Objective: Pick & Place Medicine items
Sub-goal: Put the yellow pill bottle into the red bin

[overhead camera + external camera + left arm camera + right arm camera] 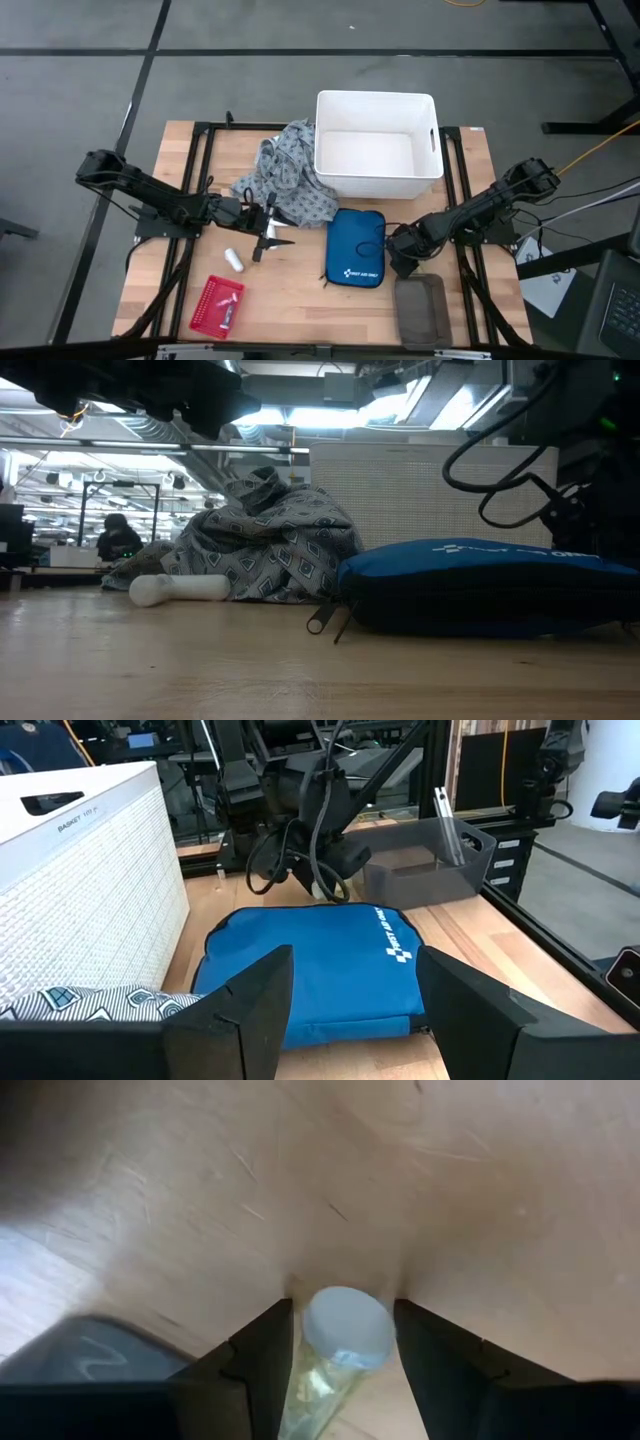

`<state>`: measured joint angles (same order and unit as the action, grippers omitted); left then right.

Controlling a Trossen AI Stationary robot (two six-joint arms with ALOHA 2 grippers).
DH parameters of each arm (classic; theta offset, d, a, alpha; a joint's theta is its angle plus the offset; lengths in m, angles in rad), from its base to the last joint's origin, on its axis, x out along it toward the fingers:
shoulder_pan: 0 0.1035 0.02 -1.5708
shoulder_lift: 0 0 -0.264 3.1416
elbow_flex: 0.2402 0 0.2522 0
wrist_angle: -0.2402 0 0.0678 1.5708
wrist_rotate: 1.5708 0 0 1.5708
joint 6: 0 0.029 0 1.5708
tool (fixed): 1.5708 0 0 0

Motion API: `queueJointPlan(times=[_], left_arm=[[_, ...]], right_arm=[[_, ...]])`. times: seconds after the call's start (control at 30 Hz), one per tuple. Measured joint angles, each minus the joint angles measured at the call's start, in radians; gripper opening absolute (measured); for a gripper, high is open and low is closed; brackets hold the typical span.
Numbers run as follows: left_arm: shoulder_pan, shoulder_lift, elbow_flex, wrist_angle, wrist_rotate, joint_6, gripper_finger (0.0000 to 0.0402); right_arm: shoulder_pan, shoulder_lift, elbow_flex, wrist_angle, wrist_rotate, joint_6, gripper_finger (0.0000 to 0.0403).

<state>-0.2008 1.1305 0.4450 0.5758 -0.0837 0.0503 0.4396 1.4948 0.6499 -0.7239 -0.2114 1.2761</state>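
While its two dark fingers press in on either side of a small clear bottle with a white cap (pixel 345 1335), the right gripper (pixel 402 252) points down at the bare wooden table (pixel 290 300), just beside the blue zippered first-aid pouch (pixel 356 248). The hold looks like a pick in progress, the bottle caught near its cap so that it can be lifted upright; whether it has left the wood cannot be told. Behind the gripper, the right arm stretches low and nearly flat from its mount at the table's right edge, wrist bent downward. A grey see-through plastic tray (pixel 421 308) lies just beyond it, near the front edge.

Across the pouch, the left gripper (pixel 268 232) waits with its fingers spread and nothing between them, hovering by the edge of the crumpled grey patterned cloth (pixel 283 183) and aimed toward the pouch. Its arm reaches in low from the left side. A white cylinder-shaped roll (pixel 233 262) lies loose on the wood near it, and a small red mesh basket (pixel 216 305) sits nearer the front corner. A white plastic bin (pixel 378 145) stands at the back, probably where items are bound.
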Motion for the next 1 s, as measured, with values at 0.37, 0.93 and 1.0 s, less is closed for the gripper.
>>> queueJointPlan(times=[0.37, 0.93, 1.0], left_arm=[[0.0, 0.0, 0.0, -0.001, -0.001, 0.005, 0.0212], [0.0, 0.0, 0.0, 0.0, -0.003, 0.009, 0.0212], [0.0, 0.0, 0.0, 0.0, -0.003, 0.009, 0.0212]], right_arm=[[-0.026, 0.007, 0.041, -0.033, 0.105, -0.075, 0.014], [-0.053, -0.007, 0.052, -0.068, 0.109, -0.124, 0.0087], [-0.053, -0.011, 0.075, -0.099, 0.127, -0.133, 0.0108]])
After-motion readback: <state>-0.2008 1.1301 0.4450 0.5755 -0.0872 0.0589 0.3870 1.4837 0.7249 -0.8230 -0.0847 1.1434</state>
